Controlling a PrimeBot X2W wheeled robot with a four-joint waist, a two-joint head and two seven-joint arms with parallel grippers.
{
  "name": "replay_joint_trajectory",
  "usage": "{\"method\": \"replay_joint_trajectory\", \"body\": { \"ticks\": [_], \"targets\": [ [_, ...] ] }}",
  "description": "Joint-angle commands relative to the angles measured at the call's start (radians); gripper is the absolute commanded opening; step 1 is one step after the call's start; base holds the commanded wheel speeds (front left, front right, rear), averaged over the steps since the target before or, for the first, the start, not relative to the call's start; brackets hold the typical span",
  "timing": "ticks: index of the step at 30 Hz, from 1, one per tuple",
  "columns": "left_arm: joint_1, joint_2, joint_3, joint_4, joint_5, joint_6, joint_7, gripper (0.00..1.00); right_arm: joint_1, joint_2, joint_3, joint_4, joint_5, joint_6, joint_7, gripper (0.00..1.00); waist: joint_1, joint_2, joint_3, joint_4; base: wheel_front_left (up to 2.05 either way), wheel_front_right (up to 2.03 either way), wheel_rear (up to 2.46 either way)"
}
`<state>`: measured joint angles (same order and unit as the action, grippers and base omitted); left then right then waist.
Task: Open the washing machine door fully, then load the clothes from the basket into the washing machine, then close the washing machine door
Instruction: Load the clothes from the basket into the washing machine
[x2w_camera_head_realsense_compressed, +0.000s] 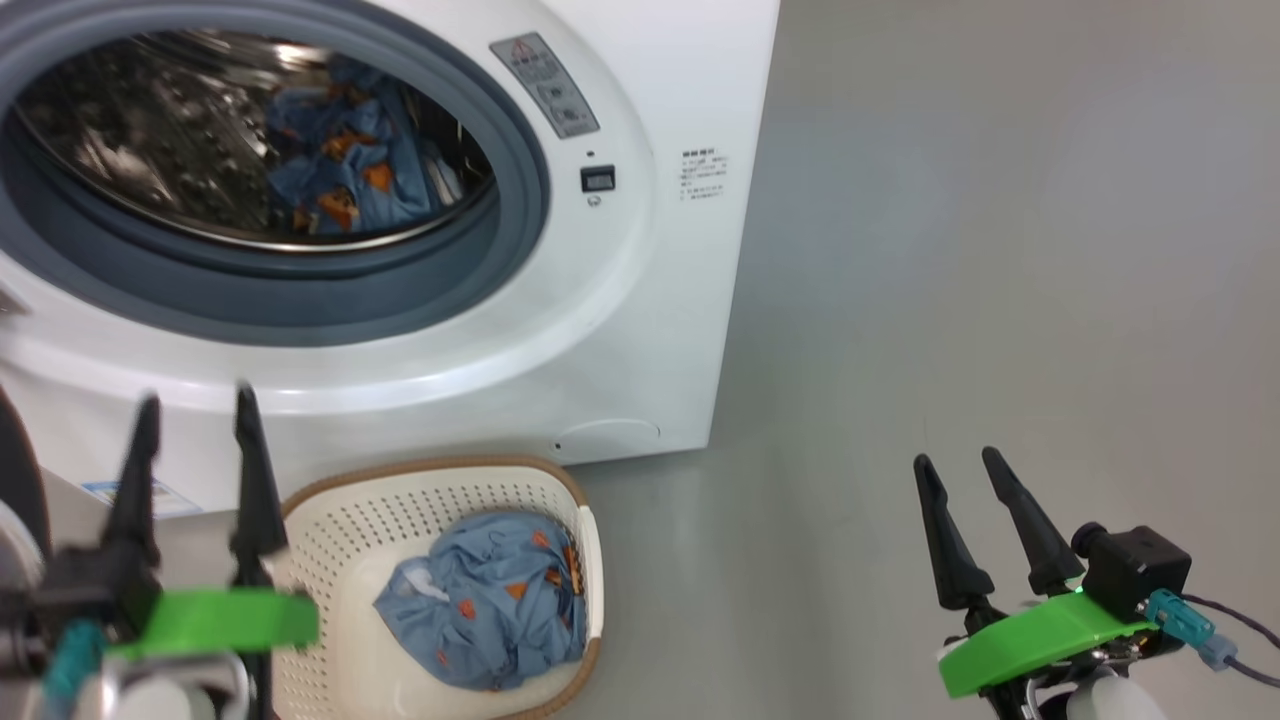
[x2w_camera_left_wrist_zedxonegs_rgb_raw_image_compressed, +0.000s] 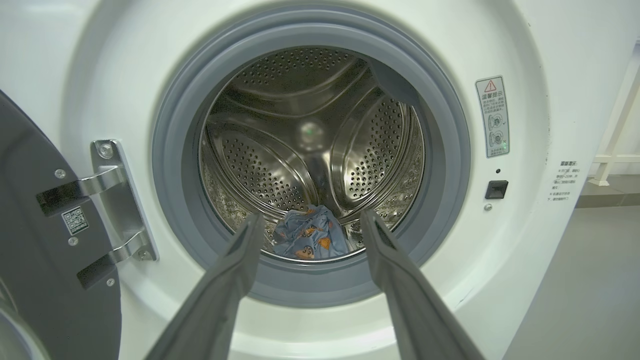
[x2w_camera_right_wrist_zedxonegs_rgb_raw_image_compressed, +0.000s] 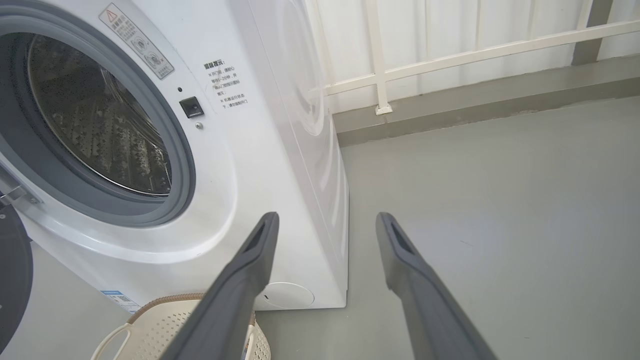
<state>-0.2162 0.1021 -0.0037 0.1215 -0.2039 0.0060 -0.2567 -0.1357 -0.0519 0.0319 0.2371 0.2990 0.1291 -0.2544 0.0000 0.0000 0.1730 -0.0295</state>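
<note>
In the head view the left gripper (x2w_camera_head_realsense_compressed: 195, 395) stands at 8 o'clock and the right gripper (x2w_camera_head_realsense_compressed: 955, 457) at 4 o'clock, with the fingers of both pointing toward 12. Both sets of jaws are spread wide and hold nothing.

Just beside the left jaws, on their 4 o'clock side, the basket (x2w_camera_head_realsense_compressed: 430, 466) sits on the floor (x2w_camera_head_realsense_compressed: 1000, 250) at the foot of the washing machine (x2w_camera_head_realsense_compressed: 640, 330). A bundle of the clothes (x2w_camera_head_realsense_compressed: 490, 600) lies in its bottom, apart from both jaws. The right jaws are well off toward 3 o'clock.

Beyond, at 11 o'clock, the machine's mouth is open, and a blue-and-orange piece (x2w_camera_head_realsense_compressed: 340, 170) lies inside the steel drum (x2w_camera_head_realsense_compressed: 150, 120). The left wrist view looks straight into that drum between the jaws. That piece lies low at 6 o'clock, behind the grey gasket (x2w_camera_left_wrist_zedxonegs_rgb_raw_image_compressed: 175, 165). The washing machine door (x2w_camera_left_wrist_zedxonegs_rgb_raw_image_compressed: 30, 280) hangs swung out at 8 o'clock on two metal hinges (x2w_camera_left_wrist_zedxonegs_rgb_raw_image_compressed: 107, 180).

In the right wrist view a white railing (x2w_camera_right_wrist_zedxonegs_rgb_raw_image_compressed: 380, 75) stands far off at 1 o'clock.
</note>
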Motion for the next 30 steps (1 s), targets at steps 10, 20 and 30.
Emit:
{"method": "replay_joint_trajectory", "body": {
  "ticks": [10, 20, 30],
  "targets": [
    [0.184, -0.022, 0.056, -0.110, 0.032, 0.025, -0.005, 1.00, 0.041, 0.002, 0.023, -0.039, -0.029, 0.002, -0.007, 1.00, 0.0000, 0.0000, -0.082, 0.017, 0.00, 0.00, 0.00],
    [0.298, -0.041, 0.079, -0.152, 0.050, 0.037, -0.005, 1.00, 0.067, 0.002, 0.017, -0.044, -0.043, 0.002, -0.007, 1.00, 0.0000, 0.0000, -0.121, 0.012, 0.00, 0.00, 0.00],
    [0.398, -0.050, 0.069, -0.167, 0.062, 0.038, -0.005, 1.00, 0.093, 0.002, 0.008, -0.053, -0.057, 0.002, -0.007, 1.00, 0.0000, 0.0000, -0.155, 0.024, 0.00, 0.00, 0.00]
  ]
}}
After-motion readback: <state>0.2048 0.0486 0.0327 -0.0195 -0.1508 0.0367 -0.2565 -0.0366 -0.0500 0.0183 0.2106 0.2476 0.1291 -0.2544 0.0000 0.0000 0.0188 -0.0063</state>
